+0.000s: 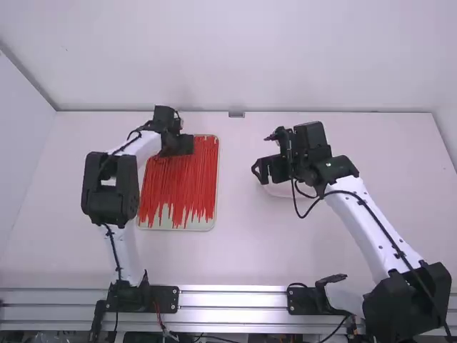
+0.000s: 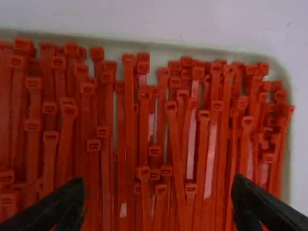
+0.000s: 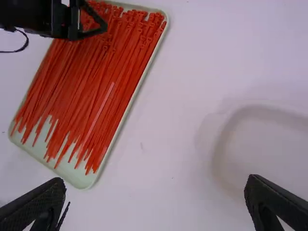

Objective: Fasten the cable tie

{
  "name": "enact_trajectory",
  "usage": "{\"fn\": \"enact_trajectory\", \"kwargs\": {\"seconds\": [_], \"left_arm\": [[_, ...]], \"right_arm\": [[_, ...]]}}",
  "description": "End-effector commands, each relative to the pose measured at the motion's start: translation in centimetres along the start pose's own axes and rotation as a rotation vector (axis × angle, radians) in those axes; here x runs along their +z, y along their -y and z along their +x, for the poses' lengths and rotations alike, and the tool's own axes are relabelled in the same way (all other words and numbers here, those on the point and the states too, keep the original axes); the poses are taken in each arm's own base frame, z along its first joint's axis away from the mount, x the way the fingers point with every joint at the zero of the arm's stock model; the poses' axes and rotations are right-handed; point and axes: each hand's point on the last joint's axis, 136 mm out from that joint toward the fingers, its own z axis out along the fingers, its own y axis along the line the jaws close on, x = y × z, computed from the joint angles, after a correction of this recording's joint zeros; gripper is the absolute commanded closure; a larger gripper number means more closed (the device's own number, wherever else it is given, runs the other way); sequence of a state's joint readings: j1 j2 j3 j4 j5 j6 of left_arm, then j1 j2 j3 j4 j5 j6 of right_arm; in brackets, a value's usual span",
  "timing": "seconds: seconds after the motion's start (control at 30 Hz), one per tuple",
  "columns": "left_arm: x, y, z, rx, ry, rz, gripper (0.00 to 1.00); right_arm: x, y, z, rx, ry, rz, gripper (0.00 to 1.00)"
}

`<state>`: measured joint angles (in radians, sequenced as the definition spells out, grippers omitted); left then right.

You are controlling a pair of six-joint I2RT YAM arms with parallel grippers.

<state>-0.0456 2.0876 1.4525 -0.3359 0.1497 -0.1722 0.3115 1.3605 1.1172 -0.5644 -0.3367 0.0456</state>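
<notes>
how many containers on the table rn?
2. A flat tray of red cable ties left of centre, under the left end effector; a pale bin right of centre, by the right end effector. Arms could hide something small.

Cable ties (image 1: 178, 186) lie in a tray (image 1: 176, 226) (left claw (image 1: 176, 144) over far end).

High view from above-behind, left wrist close over cable ties (image 2: 144, 134), right wrist farther, same ties
</notes>
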Motion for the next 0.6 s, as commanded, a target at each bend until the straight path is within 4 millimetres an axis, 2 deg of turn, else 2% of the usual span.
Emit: {"fn": "enact_trajectory", "kwargs": {"seconds": [0.0,0.1,0.3,0.43,0.57], "left_arm": [[0.8,0.3,0.4,0.023,-0.016,-0.030,0.25],[1.3,0.4,1.0,0.035,-0.030,-0.054,0.37],[1.7,0.1,1.2,0.024,-0.033,-0.073,0.51],[1.7,-1.1,1.0,0.005,-0.023,-0.133,0.54],[1.6,-1.4,0.8,0.005,-0.015,-0.149,0.59]], "right_arm": [[-0.5,0.0,-1.1,-0.002,0.024,0.004,0.01],[-0.4,-0.1,-1.1,-0.005,0.024,0.001,0.00],[-0.5,0.2,-1.1,0.001,0.025,0.006,0.01],[-0.5,0.2,-1.2,0.000,0.025,0.007,0.01],[-0.5,0.2,-1.2,0.000,0.026,0.006,0.01]]}}
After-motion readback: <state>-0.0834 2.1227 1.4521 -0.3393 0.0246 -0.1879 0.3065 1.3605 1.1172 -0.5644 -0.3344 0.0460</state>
